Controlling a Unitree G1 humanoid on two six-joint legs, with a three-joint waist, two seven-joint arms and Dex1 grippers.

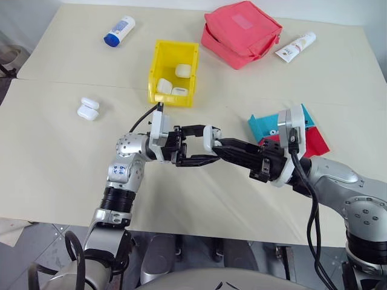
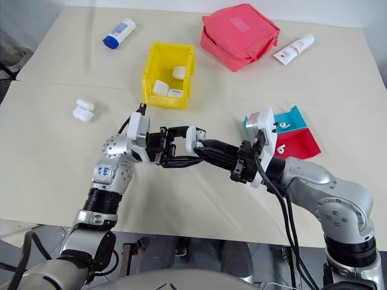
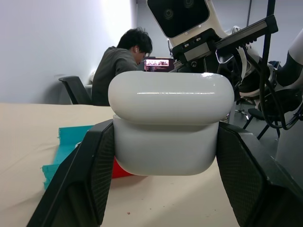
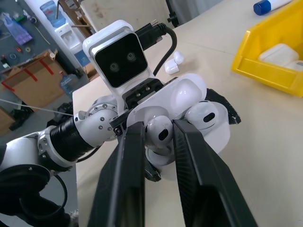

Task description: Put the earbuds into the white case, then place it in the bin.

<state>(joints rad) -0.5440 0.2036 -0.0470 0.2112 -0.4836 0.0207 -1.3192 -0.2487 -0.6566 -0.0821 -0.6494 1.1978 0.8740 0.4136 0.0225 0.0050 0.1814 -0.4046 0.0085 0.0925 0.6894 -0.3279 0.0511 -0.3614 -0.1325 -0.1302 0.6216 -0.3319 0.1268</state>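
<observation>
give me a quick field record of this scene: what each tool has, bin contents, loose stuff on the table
left tool: shut on the white case, held above the table, lid open
right tool: fingers pinching an earbud at the open case; a second earbud already sits in it
bin: yellow, holds three white cases
loose case: on the table, robot's left of the bin
trays: teal and red, with earbuds in them
other items: red pouch, blue-capped bottle, white tube
</observation>
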